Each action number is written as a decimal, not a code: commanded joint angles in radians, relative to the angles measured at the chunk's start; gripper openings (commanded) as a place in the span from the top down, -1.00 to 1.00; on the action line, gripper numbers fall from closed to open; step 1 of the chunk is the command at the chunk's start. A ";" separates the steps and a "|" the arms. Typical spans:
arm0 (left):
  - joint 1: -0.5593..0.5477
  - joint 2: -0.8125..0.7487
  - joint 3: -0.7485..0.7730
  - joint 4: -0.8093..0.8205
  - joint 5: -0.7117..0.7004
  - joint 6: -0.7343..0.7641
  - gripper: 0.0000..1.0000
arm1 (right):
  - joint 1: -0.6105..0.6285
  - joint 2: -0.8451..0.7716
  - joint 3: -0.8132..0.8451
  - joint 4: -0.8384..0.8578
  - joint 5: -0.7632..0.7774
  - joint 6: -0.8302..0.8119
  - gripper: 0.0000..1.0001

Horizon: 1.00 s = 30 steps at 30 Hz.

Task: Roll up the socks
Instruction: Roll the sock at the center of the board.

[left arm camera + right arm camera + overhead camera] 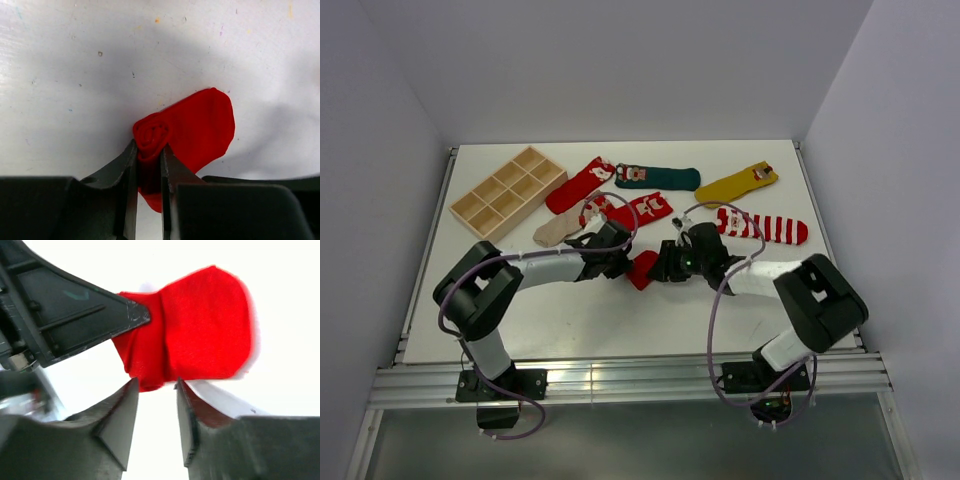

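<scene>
A plain red sock (642, 268) lies at the table's middle, partly rolled. My left gripper (623, 262) is shut on the rolled part; in the left wrist view (148, 146) the spiral roll (150, 132) sits between the fingers and a loose flap (205, 127) lies flat to the right. My right gripper (662, 268) faces it from the other side. In the right wrist view (156, 382) the jaws stand slightly apart, with the end of the sock (200, 330) just at their tips. The left finger (75, 305) shows there too.
Other socks lie behind: red (580, 185), dark green (658, 177), mustard (737, 183), red-and-white striped (763, 225), beige (565, 225), and red with a patch (642, 208). A wooden compartment tray (507, 192) stands at the back left.
</scene>
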 commanded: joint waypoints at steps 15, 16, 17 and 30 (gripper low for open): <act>0.004 0.102 0.166 -0.258 0.028 0.171 0.92 | 0.421 -0.195 0.021 -0.080 0.773 -0.362 -0.15; 0.006 0.107 0.169 -0.258 0.031 0.174 0.92 | 0.435 -0.189 0.022 -0.066 0.793 -0.377 -0.15; 0.004 0.110 0.172 -0.261 0.032 0.176 0.92 | 0.446 -0.180 0.024 -0.061 0.799 -0.382 -0.15; 0.006 0.134 0.197 -0.266 0.065 0.193 0.92 | 0.540 -0.037 0.081 -0.021 0.903 -0.431 -0.15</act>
